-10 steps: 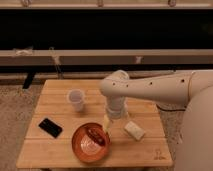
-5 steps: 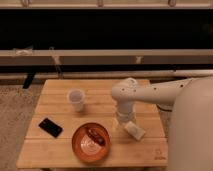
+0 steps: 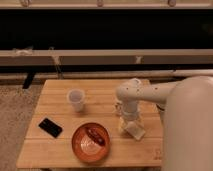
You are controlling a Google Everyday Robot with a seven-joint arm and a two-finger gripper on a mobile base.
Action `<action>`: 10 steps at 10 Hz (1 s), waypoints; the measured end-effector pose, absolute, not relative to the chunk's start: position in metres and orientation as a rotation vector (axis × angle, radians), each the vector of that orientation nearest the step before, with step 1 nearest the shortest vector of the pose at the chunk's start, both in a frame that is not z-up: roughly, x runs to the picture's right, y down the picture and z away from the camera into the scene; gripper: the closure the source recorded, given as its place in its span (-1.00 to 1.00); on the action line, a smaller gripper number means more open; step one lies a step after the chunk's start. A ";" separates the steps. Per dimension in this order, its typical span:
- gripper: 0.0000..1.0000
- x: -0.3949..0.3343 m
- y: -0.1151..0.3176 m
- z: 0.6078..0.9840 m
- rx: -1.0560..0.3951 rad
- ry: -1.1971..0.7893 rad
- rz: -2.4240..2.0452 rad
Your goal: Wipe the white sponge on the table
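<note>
The white sponge (image 3: pixel 135 131) is a small cream block lying flat on the right part of the light wooden table (image 3: pixel 57 92). My gripper (image 3: pixel 128 122) hangs from the white arm straight down onto the sponge's far-left end, right at or touching it. The arm comes in from the right and hides part of the table's right side.
A translucent plastic cup (image 3: pixel 76 99) stands at the table's left middle. A black phone (image 3: pixel 50 127) lies near the left front. An orange bowl (image 3: pixel 90 142) with food in it sits at the front centre, just left of the sponge. A low wall runs behind.
The arm has moved a little right from beside the bowl to over the sponge, and the gripper has come down onto it. The sponge has stayed about where it was.
</note>
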State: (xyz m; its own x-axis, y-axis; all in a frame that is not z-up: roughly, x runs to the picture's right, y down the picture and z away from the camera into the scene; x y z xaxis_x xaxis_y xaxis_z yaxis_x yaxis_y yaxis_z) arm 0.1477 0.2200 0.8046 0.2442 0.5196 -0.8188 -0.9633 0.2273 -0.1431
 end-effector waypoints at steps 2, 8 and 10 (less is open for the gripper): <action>-0.56 0.153 0.221 0.812 -0.751 0.738 1.160; 0.61 0.169 0.229 0.820 -0.759 0.788 1.195; 0.96 0.174 0.230 0.820 -0.756 0.800 1.204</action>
